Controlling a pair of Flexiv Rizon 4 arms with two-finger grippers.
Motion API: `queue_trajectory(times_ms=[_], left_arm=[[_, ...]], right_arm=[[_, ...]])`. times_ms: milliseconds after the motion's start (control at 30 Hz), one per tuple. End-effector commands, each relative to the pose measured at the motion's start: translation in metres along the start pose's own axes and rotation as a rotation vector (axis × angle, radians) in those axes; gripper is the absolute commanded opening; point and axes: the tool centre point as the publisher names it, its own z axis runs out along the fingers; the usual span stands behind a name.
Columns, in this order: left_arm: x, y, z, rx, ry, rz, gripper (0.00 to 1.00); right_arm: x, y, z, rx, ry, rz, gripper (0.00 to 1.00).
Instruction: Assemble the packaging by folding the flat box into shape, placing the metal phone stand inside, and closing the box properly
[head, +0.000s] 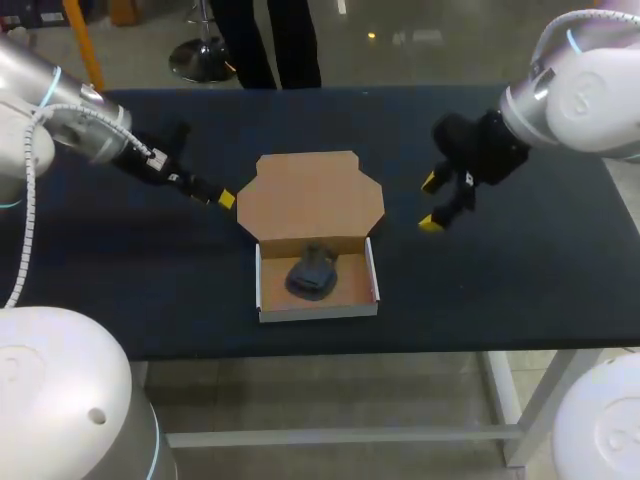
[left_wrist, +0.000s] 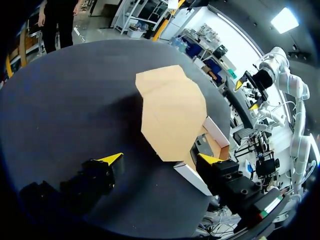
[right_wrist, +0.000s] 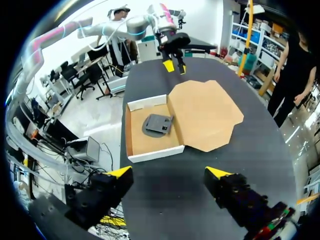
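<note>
Looks like 2 of 3 steps done. Can see the box folded into a tray on the worktop, with the metal phone stand lying inside. Left to do: closing the lid, spread flat behind the tray. Holding nothing on either side: left tool with tips apart just beside the lid's left edge, right tool likewise apart, off to the lid's right.

Box: white outer walls, plain brown kraft inside. Lid flap ahead of the left gripper: same unprinted brown. Phone stand: dark grey, no pattern. Table: flat navy-black. Left gripper and right gripper: black bodies, bright yellow tips. Left arm and right arm: silver-white with thin cyan rings.
</note>
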Motion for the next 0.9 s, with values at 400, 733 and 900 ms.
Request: queue_trajectory(times_ms=[400,733,900], left_arm=[[-0.03,-0.014,0.018,0.002,0.07,0.008,1.0],[-0.036,-0.022,0.033,0.017,0.132,0.011,1.0],[-0.036,-0.026,0.041,0.024,0.173,0.015,1.0]], right_arm=[[-0.016,0.025,0.0,0.059,0.051,-0.044,1.0],[-0.028,0.038,0.006,0.097,0.075,-0.07,1.0],[-0.032,0.042,0.008,0.107,0.082,-0.076,1.0]])
